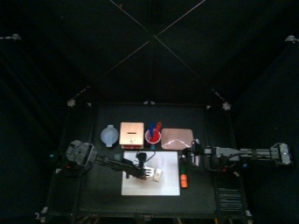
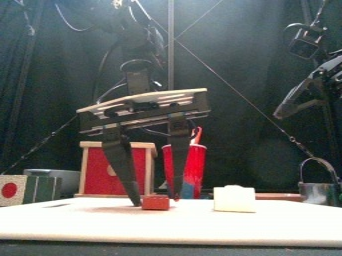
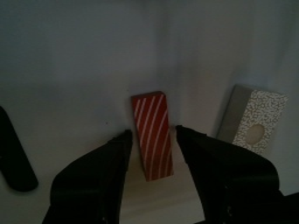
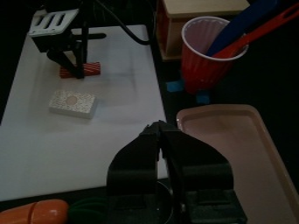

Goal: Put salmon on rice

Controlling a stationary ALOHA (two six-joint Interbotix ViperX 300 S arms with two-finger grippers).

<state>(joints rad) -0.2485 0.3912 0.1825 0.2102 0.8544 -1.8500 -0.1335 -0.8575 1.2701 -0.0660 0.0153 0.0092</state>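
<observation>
Top view: hovering over the white board [image 1: 167,158], left gripper [image 1: 139,165] down by the salmon [image 1: 135,170]. Front: straddling the salmon [image 2: 156,202], jaws wide, rice [image 2: 235,199] sitting just beside. Left wrist: framing the striped salmon [image 3: 151,135] about evenly. Right wrist: resting right gripper [image 4: 167,149] closed, looking at rice [image 4: 73,102].

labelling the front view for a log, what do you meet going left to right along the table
red-dot card → red box → left gripper astride the salmon → red cup → rice → metal cup
</observation>
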